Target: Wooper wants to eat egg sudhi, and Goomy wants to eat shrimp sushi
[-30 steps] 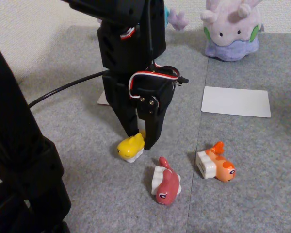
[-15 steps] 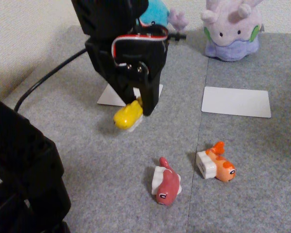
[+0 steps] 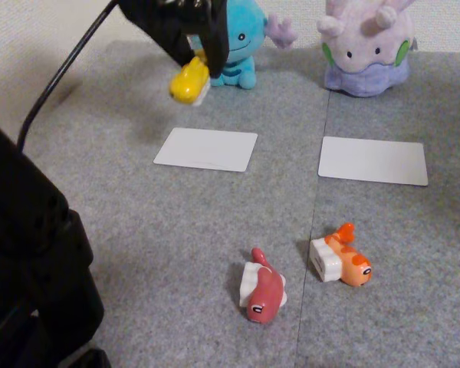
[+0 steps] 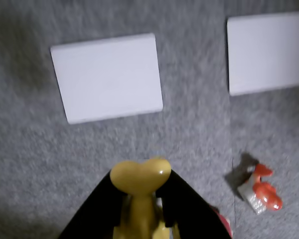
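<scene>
- Grey short-pile carpet mat (image 3: 176, 245): laid in panels w/ a seam down the right of centre in the fixed view; fuzzy, matte.
- Pale lavender blob plush Goomy (image 3: 366, 47), upper right of fixed view: soft fleece, green cheek spots, darker base. Nothing delivered to it yet.
- Round light-blue plush Wooper (image 3: 236, 46), top centre: purple gills, partly hidden behind the arm.
- Two flat white rectangular cards: left card (image 3: 206, 149) below Wooper, right card (image 3: 373, 160) below Goomy; both bare, so neither serving is judged done.
- Black two-finger gripper (image 3: 193, 70), upper left: clamped on the glossy yellow fish-shaped egg sudhi (image 3: 188, 82), held in the air above the left card's far edge; tail fin seen between the fingers in wrist view (image 4: 141, 174).
- Orange spotted shrimp sushi (image 3: 341, 261) on white rice block: lower right on the mat, untouched; its delivery remains.
- Dark red fish toy (image 3: 263, 290): lower centre, hard shiny plastic, not needed.
</scene>
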`<action>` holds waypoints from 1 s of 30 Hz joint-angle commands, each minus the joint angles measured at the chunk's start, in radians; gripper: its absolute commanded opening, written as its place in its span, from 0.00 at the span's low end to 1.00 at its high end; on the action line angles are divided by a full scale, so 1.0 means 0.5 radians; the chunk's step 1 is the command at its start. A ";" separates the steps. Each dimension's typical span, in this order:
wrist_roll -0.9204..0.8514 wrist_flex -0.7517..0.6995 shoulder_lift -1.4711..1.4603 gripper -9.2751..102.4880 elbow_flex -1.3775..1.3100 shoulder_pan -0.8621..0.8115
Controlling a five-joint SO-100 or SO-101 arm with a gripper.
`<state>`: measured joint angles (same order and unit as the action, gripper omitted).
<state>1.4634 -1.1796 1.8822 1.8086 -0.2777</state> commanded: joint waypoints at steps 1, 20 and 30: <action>0.015 -0.012 -0.160 0.09 -0.245 0.049; -0.015 0.028 -1.405 0.09 -1.098 0.215; -0.021 0.120 -1.644 0.09 -1.206 0.215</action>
<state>1.4557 -1.1505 1.0508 1.2640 -0.1595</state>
